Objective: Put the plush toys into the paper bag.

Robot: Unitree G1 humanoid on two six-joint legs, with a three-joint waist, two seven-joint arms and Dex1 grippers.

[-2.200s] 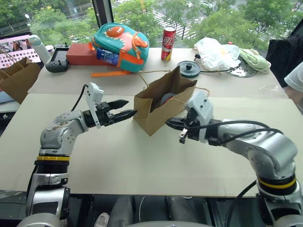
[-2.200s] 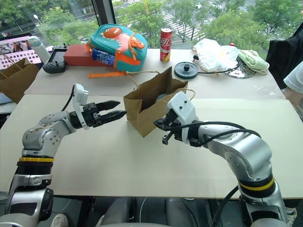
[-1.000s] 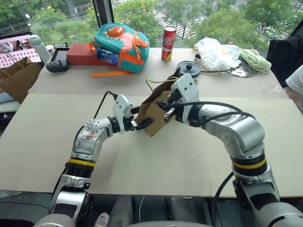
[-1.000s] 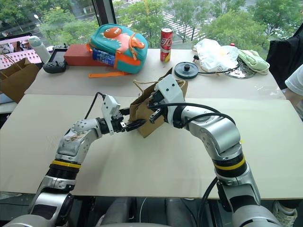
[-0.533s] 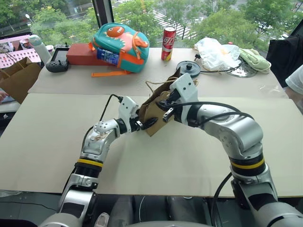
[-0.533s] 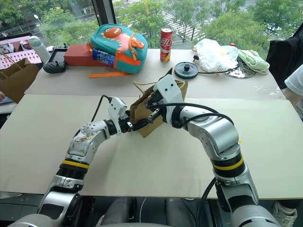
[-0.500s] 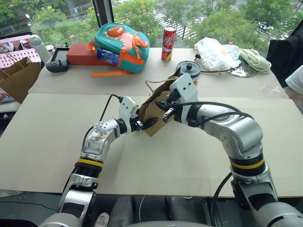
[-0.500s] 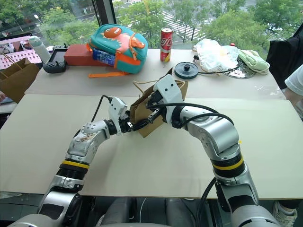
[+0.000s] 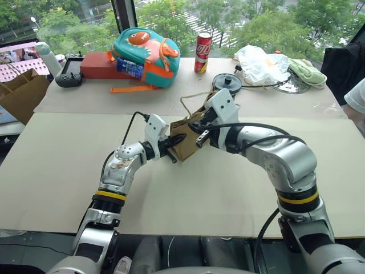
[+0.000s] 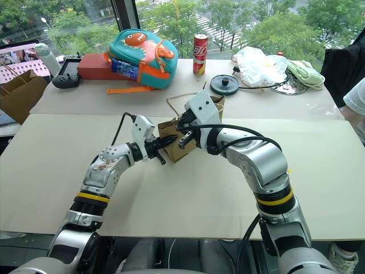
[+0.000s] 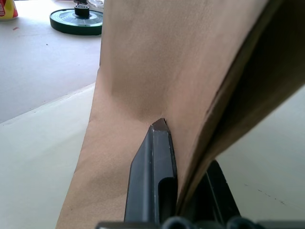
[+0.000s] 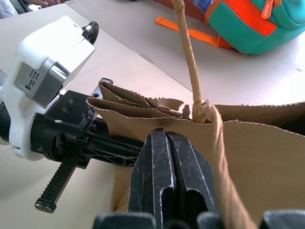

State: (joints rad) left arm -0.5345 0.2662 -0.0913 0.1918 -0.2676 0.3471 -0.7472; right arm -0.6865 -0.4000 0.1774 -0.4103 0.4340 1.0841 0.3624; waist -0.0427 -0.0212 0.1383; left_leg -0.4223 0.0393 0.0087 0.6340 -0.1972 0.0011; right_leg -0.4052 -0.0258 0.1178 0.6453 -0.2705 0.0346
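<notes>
We see the paper bag (image 9: 188, 138) standing mid-worktop (image 9: 171, 194): light brown kraft, matte, creased, serrated top edge, thin twisted cord handle (image 12: 188, 52) knotted at the rim. Its mouth is pinched into narrow folds.

Left end effector (image 10: 161, 144): clamped shut on the paper bag's side wall; in the left wrist view one black finger (image 11: 153, 181) lies flat against the paper outside, the other is mostly hidden behind the fold.

Right end effector (image 12: 172, 162): closed on the bag's top rim just beside the handle knot; black ribbed fingers pressed together with the paper edge beside them. Exactly how much paper is between them we cannot tell.

The plush toys: not discernible; bag interior is hidden by the folded walls and both arms.

Back of the worktop: teal dinosaur backpack (image 9: 146, 50), glossy with orange mesh trim and straps, resting against a red box (image 9: 96, 65); red soda can (image 9: 203, 52) upright; dark round disc (image 9: 227, 83); crumpled clear plastic bag (image 9: 259, 64). A darker brown bag (image 9: 23, 94) sits cut off at the left edge.
</notes>
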